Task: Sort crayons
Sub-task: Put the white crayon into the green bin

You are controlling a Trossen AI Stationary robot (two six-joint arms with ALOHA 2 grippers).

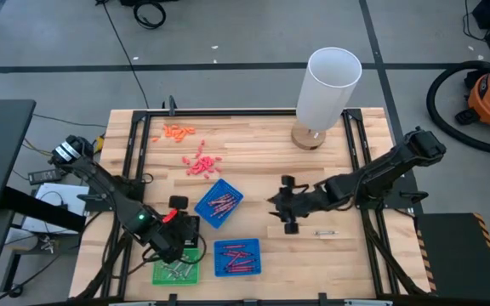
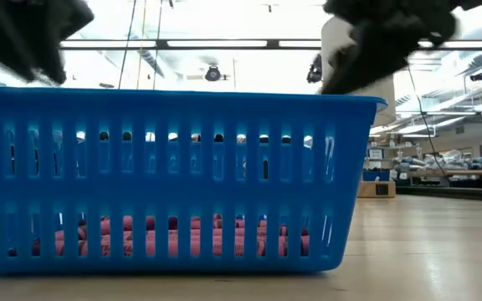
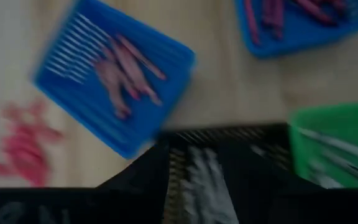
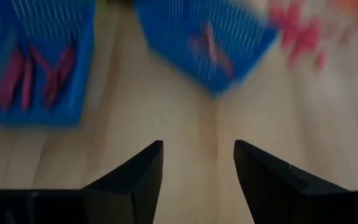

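Green plastic sits nearest you: a green tray at the near left holds grey crayons, and just to its right a blue tray holds red crayons.

Right behind the green tray is a black tray with more grey sticks. The left gripper hangs over it, fingers apart, and I see nothing pinched between them.

Across the table to the right, one loose crayon lies flat on the bare wood. The right gripper hovers just behind and to its left, about half open and empty.

Further back, left of that gripper, a second blue tray sits turned at an angle with red crayons in it. Beyond it are pink bits, then orange bits. A white cylinder stands at the far right.

Expect each crayon to be very light, stiff and thin. Being round, it will likely roll or skid if you nudge it, and it could snap if you squeeze hard or lever it by one end. Take it across the middle of its length, fingers square to the stick and low to the wood. Close gently.

I can read no brand, label or writing on the crayons, the trays or the cylinder.
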